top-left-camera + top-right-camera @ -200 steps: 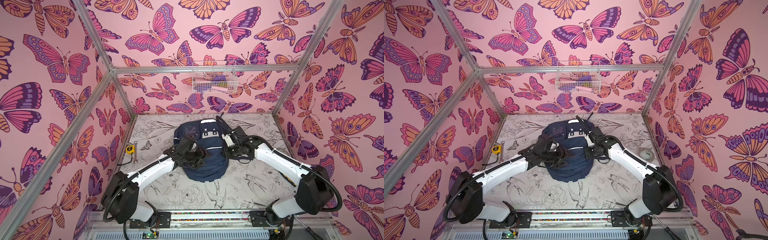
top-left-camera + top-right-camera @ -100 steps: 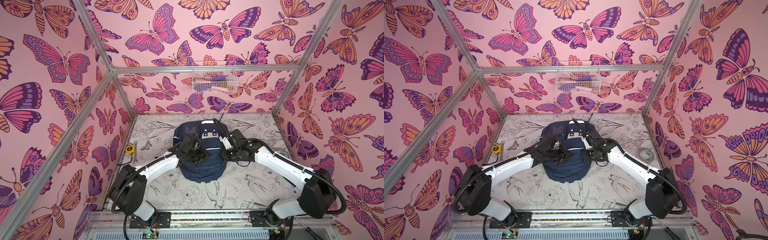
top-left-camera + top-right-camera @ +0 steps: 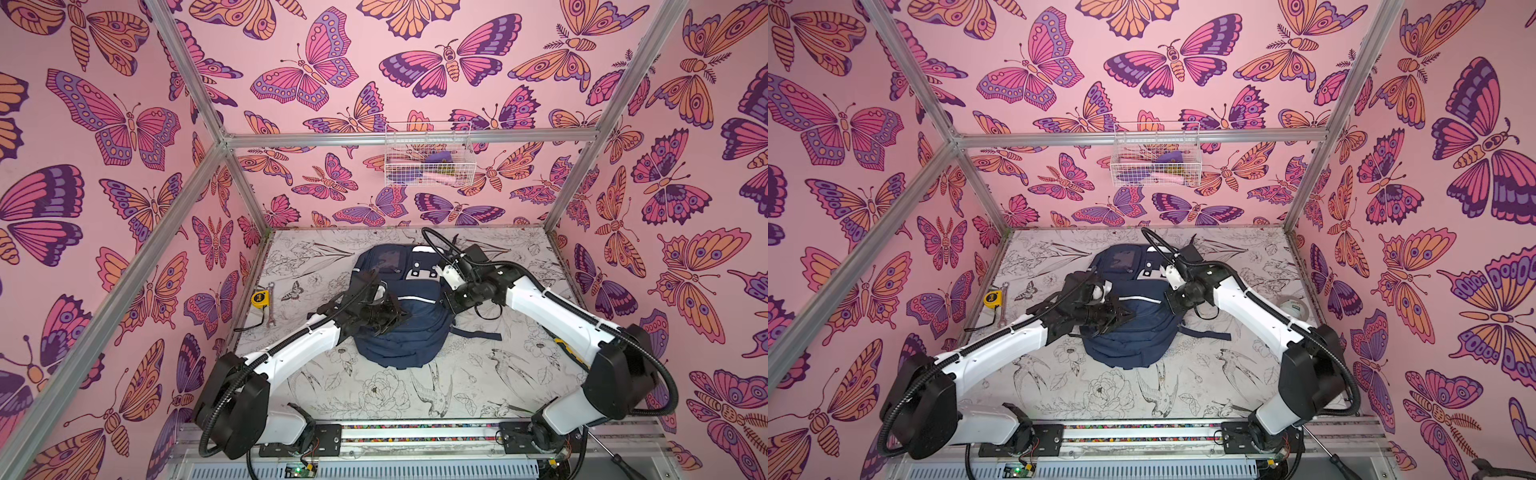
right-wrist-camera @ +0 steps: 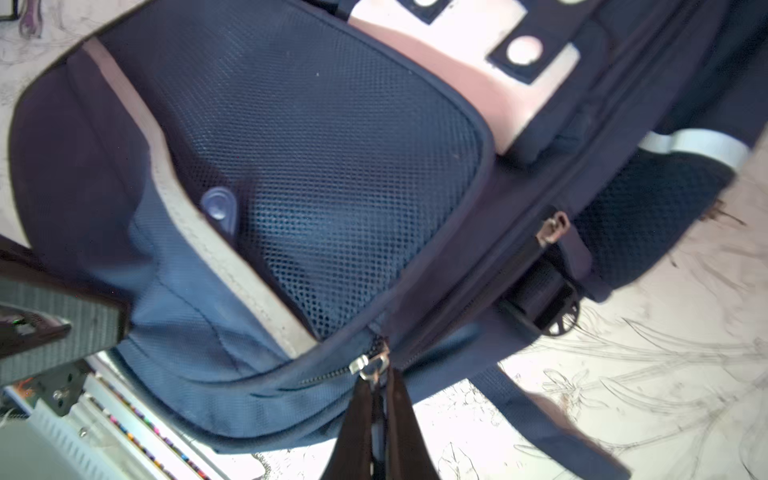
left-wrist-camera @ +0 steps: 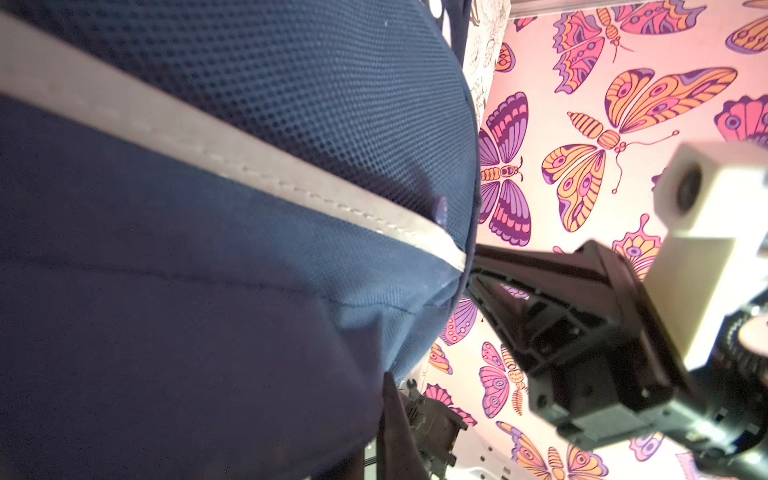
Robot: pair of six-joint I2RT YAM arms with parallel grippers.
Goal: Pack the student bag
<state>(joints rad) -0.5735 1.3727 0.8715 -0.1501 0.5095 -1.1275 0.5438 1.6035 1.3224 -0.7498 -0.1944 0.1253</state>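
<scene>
Navy bag (image 3: 419, 338), L claw (image 3: 399, 321) tips unclear

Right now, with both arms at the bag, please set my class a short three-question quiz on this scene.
1. True or false: the bag stands upright.
2. The right gripper pinches: A) a zip pull B) a pen C) a book.
3. What colour is the tape measure?
Key: 1 false, it lies flat on the table; 2 A; 3 yellow.
</scene>
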